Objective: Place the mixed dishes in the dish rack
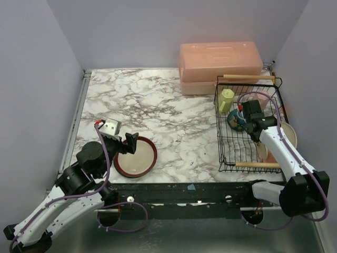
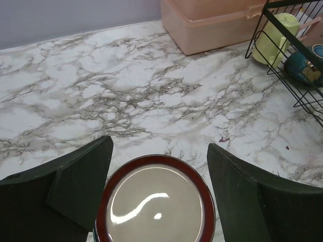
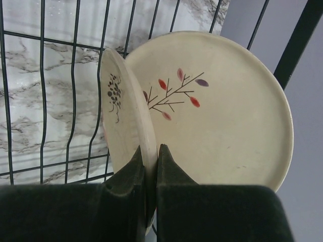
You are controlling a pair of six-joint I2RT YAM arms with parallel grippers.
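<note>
left arm (image 1: 79, 179): extends from its base at the near left corner, folded at the elbow, forearm angled inward and forward, wrist held nearly level. left gripper (image 2: 159, 148): pointing nearly level, forward and to the right, jaws spread wide, the two dark fingers (image 2: 75, 191) standing well apart at either side of the wrist view. right arm (image 1: 281, 150): rises from its base at the near right and leans inward, wrist turned down. right gripper (image 3: 150, 154): jaws drawn together, pinching the thin rim of a cream plate (image 3: 126, 111) held edge-on.
</note>
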